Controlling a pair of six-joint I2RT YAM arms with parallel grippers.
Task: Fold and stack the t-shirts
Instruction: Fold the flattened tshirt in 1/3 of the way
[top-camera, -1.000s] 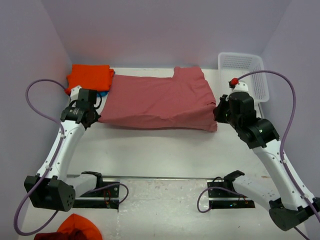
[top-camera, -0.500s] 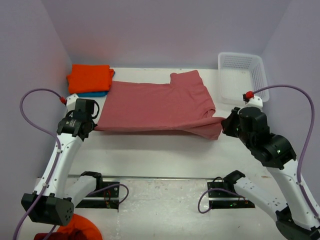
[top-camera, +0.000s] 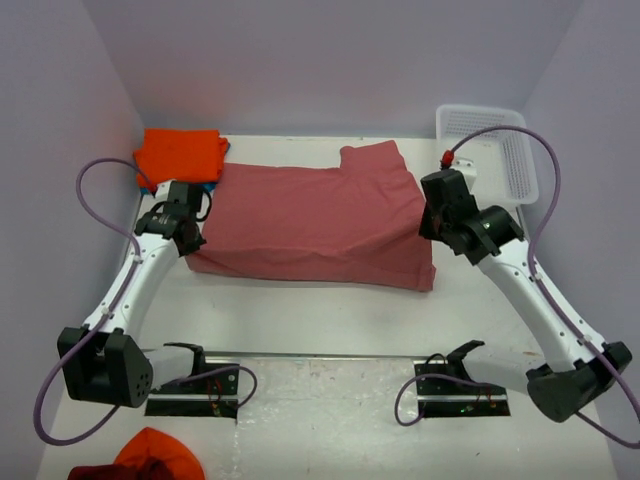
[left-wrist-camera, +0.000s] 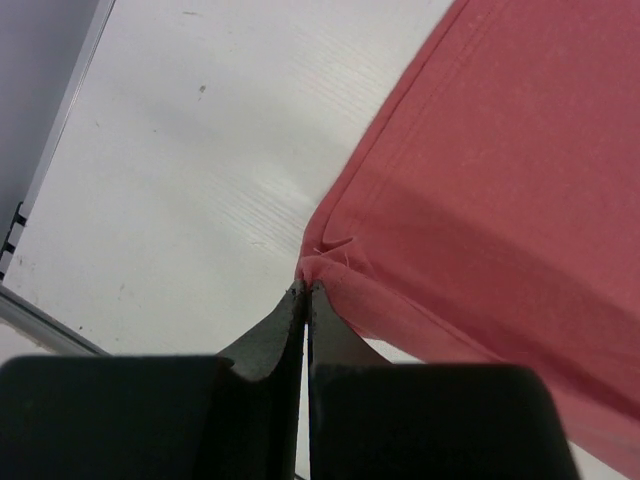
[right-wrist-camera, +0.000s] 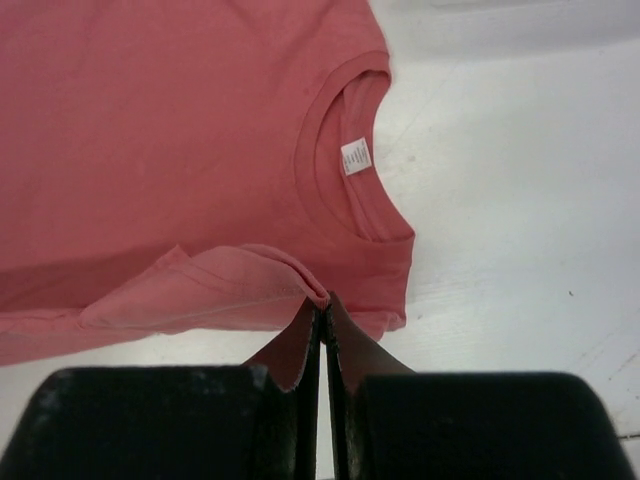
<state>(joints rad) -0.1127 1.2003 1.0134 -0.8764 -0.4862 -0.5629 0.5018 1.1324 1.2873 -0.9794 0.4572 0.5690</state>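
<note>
Salmon-red t-shirt lies mid-worktop, stretched crosswise between the two arms. Its far edge has a stepped outline. Its near edge looks thick and shadowed.

- Right end: round collar lies flat and open toward the worktop, with a small white tag inside it. A loose flap of the same cloth is drawn over the layer below, toward the collar.
- Right gripper: jaws clenched on the edge of that flap, fingers pressed together with cloth between them. From above it sits at the shirt's right edge.
- Left gripper: jaws clenched on the shirt's near-left corner, a hemmed point of cloth caught at the very tips. From above it sits at the shirt's left edge.
- Near-left corner: cloth runs off rightward and away from the pinch, smooth, with bare worktop to the left.

Orange t-shirt: folded, in the far-left corner, just beyond the salmon one's left end. Teal t-shirt: only a sliver shows under the orange one's near edge.

White lattice basket: far-right corner, beside the salmon shirt's right end but apart from it.

Cloth heap, orange and dark red, lies at the bottom-left edge of the overhead view, nearer than the arm bases. What it is made up of cannot be told.

Purple cables loop from each arm.
</note>
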